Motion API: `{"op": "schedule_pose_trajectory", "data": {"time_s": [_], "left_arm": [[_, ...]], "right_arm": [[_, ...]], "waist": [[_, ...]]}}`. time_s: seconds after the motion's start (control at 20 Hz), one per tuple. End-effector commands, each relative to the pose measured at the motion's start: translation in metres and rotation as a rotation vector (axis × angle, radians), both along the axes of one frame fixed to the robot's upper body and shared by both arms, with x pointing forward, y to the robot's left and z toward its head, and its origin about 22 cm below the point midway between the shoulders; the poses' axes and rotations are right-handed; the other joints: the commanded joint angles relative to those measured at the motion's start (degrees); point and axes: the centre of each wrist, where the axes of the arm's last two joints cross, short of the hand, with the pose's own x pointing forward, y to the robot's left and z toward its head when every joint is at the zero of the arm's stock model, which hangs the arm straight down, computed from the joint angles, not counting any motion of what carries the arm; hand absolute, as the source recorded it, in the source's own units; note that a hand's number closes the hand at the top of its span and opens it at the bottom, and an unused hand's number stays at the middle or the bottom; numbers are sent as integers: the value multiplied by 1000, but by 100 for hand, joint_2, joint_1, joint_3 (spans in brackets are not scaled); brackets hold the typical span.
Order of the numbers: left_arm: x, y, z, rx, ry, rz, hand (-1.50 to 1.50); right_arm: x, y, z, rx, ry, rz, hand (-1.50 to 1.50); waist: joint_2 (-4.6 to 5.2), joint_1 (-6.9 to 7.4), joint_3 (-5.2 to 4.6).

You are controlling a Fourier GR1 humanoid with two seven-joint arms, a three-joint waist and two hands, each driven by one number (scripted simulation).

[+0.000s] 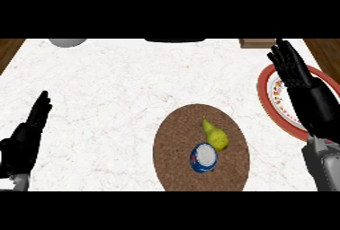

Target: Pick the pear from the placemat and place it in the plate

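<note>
While the pear (216,136) sits ungrasped on the placemat (176,148), the right hand (300,81), released, hangs over the plate (264,96) at the worktop's right edge; pick and placement outstanding.

Item 1. Counter top (119,90): white marble, faintly veined, viewed from steeply above; most of the view is filled by it

Item 2. Small round container (204,158): blue wall, white top, a trace of red at its left rim; shown low, right of centre

Item 3. Pale grey rounded object (67,42): far edge, left, cut off

Item 4. Dark shape (175,40): far edge, centre, cut off; kind cannot be told

Item 5. Brown box (257,43): far edge, right, partly shown

Item 6. Wood-brown surface (9,49): seen beyond both far corners
</note>
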Motion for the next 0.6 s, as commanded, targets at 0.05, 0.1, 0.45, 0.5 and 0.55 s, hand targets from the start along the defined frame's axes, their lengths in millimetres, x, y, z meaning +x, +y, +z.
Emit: {"op": "schedule_pose_trajectory", "data": {"time_s": [0.05,0.1,0.45,0.5,0.55], "left_arm": [[2,-21,-18,-78,53,2,0],[7,-24,-7,-91,42,-16,0],[-1,-50,-40,-212,211,-36,0],[-3,-55,-43,-227,206,-24,0],[7,-62,-35,-233,207,-17,0]], "right_arm": [[17,25,-15,10,217,244,150],[17,42,-30,24,326,340,150],[19,51,35,-791,-12,471,150],[23,42,-14,-735,73,453,150],[25,33,-70,-474,234,432,150]], "waist": [[149,148,34],[183,280,36],[198,344,19],[208,283,50],[201,211,56]]}}
